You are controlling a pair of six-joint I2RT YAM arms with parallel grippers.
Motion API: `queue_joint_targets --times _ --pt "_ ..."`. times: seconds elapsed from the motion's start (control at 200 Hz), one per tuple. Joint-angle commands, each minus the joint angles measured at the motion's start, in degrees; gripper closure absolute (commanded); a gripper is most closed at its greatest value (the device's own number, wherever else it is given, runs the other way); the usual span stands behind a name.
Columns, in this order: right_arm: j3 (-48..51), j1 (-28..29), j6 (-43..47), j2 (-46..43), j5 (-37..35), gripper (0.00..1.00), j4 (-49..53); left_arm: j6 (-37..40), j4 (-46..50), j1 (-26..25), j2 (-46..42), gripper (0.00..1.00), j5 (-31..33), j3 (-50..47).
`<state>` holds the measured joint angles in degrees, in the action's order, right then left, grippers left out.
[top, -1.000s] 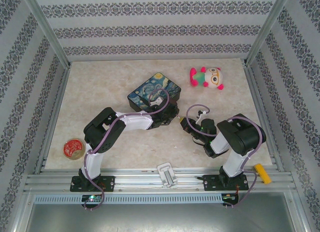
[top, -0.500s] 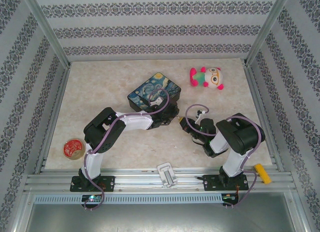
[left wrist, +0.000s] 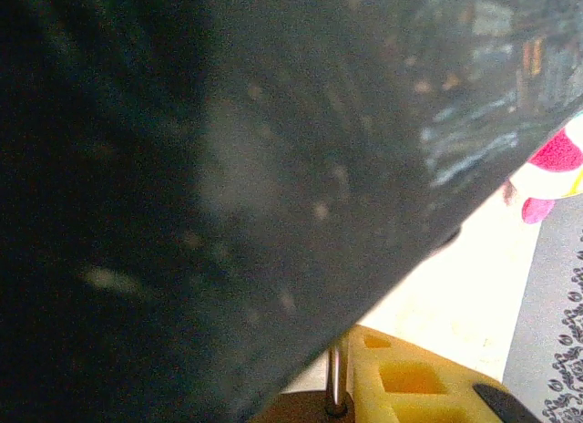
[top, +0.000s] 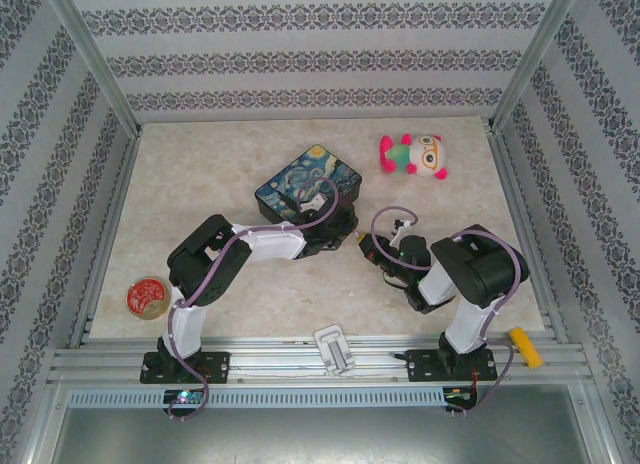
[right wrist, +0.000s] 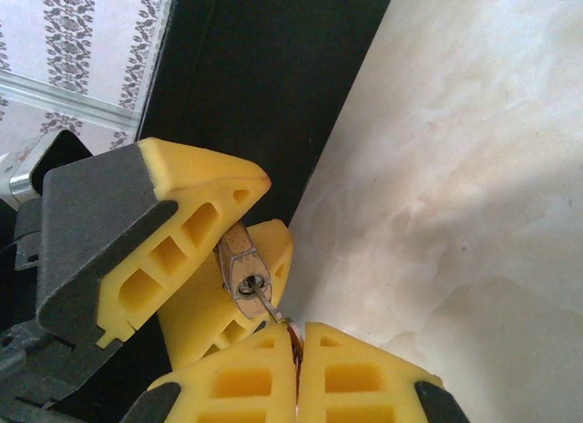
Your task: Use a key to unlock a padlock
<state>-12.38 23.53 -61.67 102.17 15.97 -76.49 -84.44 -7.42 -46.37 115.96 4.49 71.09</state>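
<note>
The brass padlock [right wrist: 241, 263] hangs keyhole-first toward the right wrist camera, pinched between the left gripper's [right wrist: 258, 221] yellow fingers [right wrist: 182, 227]. The slim key [right wrist: 273, 312] has its blade in the keyhole, and its head is clamped in my right gripper [right wrist: 297, 339], whose pads are pressed together. In the left wrist view the thin silvery shackle [left wrist: 335, 379] rises beside one yellow finger [left wrist: 410, 379], close under the dark painted tin [left wrist: 228, 168]. From above, the left gripper [top: 347, 238] and right gripper [top: 373, 248] meet nose to nose at the padlock [top: 360, 241], just in front of the tin [top: 305, 179].
A pink and white plush toy [top: 414, 154] lies at the back right. A red round tin [top: 147, 297] sits at the left edge, with a white part [top: 335, 349] and a yellow tool [top: 525, 346] on the front rail. The marble tabletop [top: 200, 174] is bare at left.
The right arm has crept very slightly toward the left gripper. The left arm, padlock and tin have stayed in place.
</note>
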Motion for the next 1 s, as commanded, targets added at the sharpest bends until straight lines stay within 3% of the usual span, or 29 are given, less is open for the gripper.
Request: queue_joint_targets --times 0.0,0.994 --pt "-2.4 0.65 -1.78 0.79 0.11 1.0 -2.49 -5.38 -1.22 -0.74 1.5 0.85 -8.7 -1.42" --pt "-11.7 -6.22 -12.63 3.99 20.24 1.0 -1.39 -4.52 -1.72 -0.84 1.37 0.85 -10.56 -1.41"
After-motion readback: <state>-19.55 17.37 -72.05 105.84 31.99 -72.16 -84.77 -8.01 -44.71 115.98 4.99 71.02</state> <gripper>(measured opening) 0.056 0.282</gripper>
